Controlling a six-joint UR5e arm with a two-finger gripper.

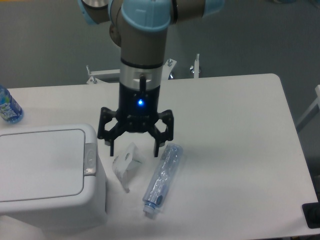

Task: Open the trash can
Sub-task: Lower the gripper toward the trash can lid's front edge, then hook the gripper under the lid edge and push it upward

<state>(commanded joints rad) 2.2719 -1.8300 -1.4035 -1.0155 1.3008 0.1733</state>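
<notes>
At the desk's front left corner sits the bin (47, 175), a white boxy plastic can with rounded corners, its flat lid (40, 162) shut and a small grey latch (90, 159) set in the lid's right edge. It looks stiff and smooth, probably light for its bulk, so a sideways shove might slide it on the desk (235, 130); a push straight down on the latch seems the safer way in. The lid offers no handle or lip that shows, so the latch is the place to press, and one fingertip would likely do.

The gripper (135, 148) hangs with its fingers spread wide and holds nothing, just right of the bin and over a crumpled white paper piece (127, 162) that lies near the bin's right wall. A clear plastic bottle (162, 177) lies on its side beside the paper, cap toward the front edge. Another bottle (7, 107) with a blue label shows at the left edge.

No writing on that label or elsewhere can be read.
</notes>
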